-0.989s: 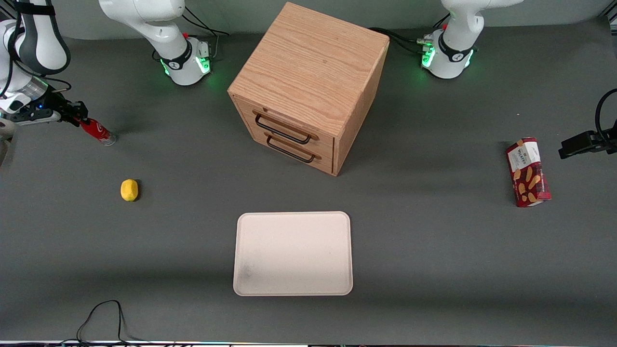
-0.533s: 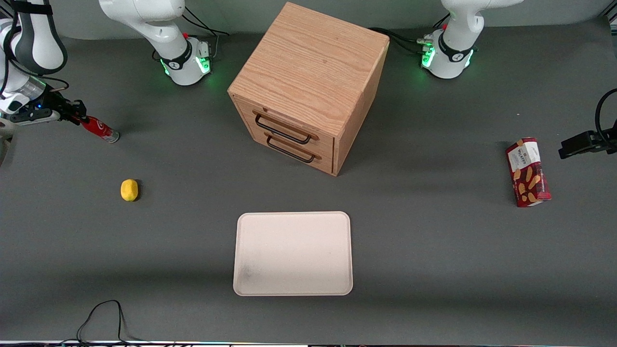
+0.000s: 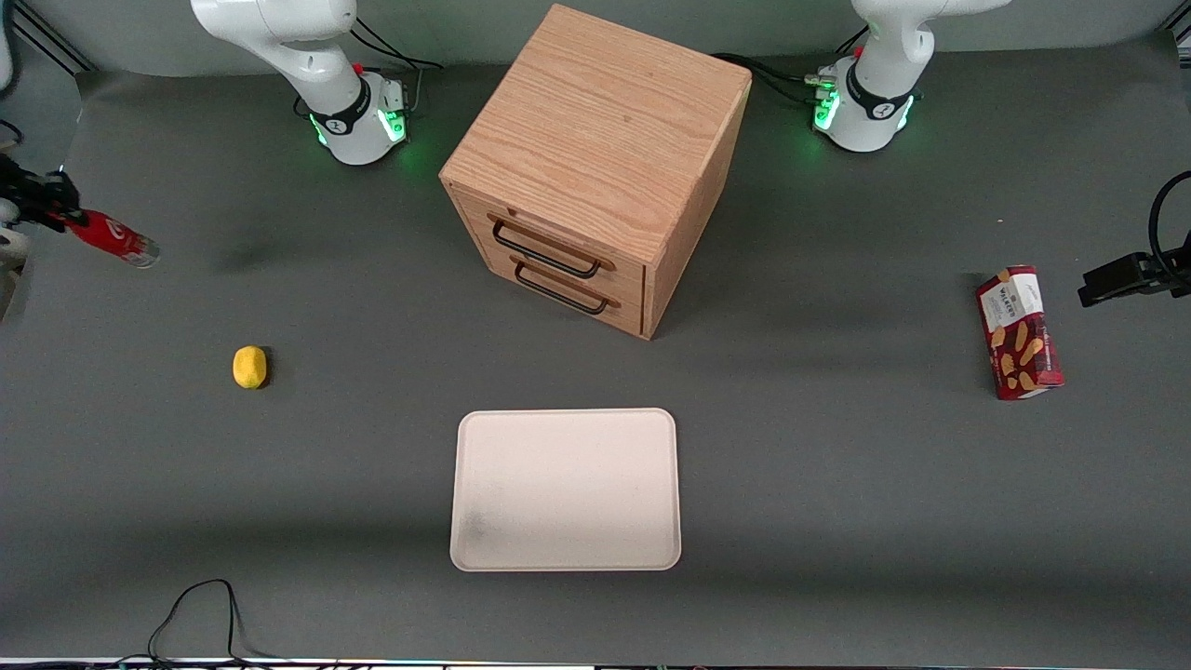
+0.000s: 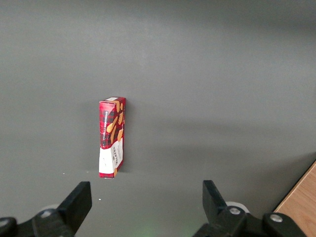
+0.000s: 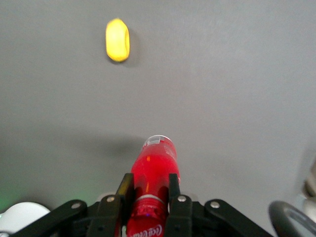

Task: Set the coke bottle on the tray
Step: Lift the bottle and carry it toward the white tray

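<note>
Tray (image 3: 566, 489): flat and pale cream, lying on the grey counter (image 3: 837, 484) nearest the front camera, with a faint dark smudge in one corner; nothing lies on it.
Lemon (image 3: 249, 367): small and yellow, on the counter farther from the camera than the tray and toward the working arm's end; also seen from the right wrist camera (image 5: 117, 40).
Biscuit box (image 3: 1019, 332): red, lying flat toward the parked arm's end of the counter.
Coke bottle (image 3: 110, 236): held tilted above the counter at the working arm's end, clear base pointing down and toward the table's middle, well apart from the tray; its shadow falls on the counter nearby.
Hand (image 5: 149, 186): at the very edge of the front view (image 3: 51, 207), its two fingers (image 5: 174, 186) clamped on the coke bottle (image 5: 153, 170) at the neck end.
Drawer cabinet (image 3: 595, 163): wooden, with two drawers and dark handles, farthest from the camera, mid-counter.
</note>
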You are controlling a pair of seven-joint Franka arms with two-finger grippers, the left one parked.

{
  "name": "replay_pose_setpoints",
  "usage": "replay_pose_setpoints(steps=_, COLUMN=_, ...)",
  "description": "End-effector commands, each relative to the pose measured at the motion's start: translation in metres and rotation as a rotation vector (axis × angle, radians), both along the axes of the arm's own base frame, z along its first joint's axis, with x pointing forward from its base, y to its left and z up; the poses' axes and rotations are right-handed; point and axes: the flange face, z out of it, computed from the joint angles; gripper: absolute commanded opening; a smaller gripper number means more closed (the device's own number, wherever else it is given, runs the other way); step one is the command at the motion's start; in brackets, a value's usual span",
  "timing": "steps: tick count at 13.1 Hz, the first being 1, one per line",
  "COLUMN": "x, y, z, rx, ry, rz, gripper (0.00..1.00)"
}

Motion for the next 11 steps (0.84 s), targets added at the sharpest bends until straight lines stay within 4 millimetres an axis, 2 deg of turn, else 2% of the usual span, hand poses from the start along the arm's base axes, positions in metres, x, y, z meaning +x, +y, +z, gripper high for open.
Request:
replay_pose_setpoints(steps=1, x=0.011, y=0.006, z=0.071, rx=0.017, ry=-0.032, rz=-0.015, gripper=0.0)
replay_pose_setpoints(steps=4, x=0.008, y=0.01, z=0.115, rx=0.017, ry=-0.043, rz=-0.014, gripper=0.0)
replay_pose_setpoints(steps=6, x=0.024, y=0.026, z=0.131, rx=0.03, ry=-0.052, rz=0.007, gripper=0.0)
replay_pose_setpoints(steps=7, x=0.04, y=0.035, z=0.132, rx=0.034, ry=-0.052, rz=0.021, gripper=0.0)
replay_pose_setpoints(steps=8, x=0.067, y=0.057, z=0.134, rx=0.041, ry=-0.059, rz=0.056, gripper=0.0)
replay_pose_setpoints(steps=11, x=0.154, y=0.141, z=0.132, rx=0.062, ry=-0.075, rz=0.132, gripper=0.0)
